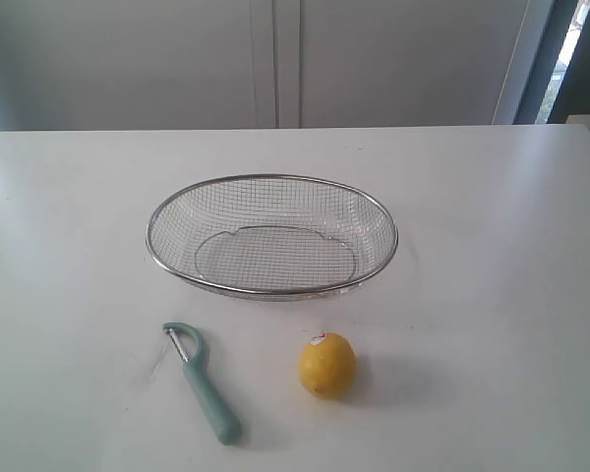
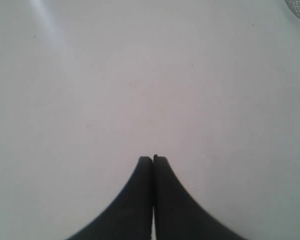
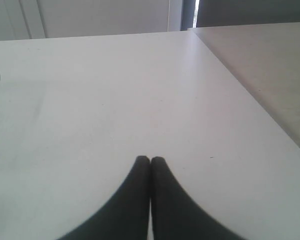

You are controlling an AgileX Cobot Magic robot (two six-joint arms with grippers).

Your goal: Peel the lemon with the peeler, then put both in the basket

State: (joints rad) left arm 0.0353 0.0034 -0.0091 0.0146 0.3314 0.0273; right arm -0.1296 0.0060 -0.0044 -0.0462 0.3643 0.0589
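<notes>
In the exterior view, a wide, shallow oval basket [image 1: 149,241] of silver wire mesh stands in the middle of the white surface [image 1: 492,295]. Nearer the camera lies a slim peeler [image 1: 205,385] with a pale teal-green handle, its metal-bladed head toward the basket. To its right, apart from it, sits a small bright yellow lemon [image 1: 326,365] with a red-and-white sticker.

In the left wrist view, the left end effector [image 2: 153,159] is closed on nothing over bare surface; a corner of mesh shows.

In the right wrist view, the right end effector [image 3: 150,160] is likewise closed and empty, with the basket's rim at the edge.
</notes>
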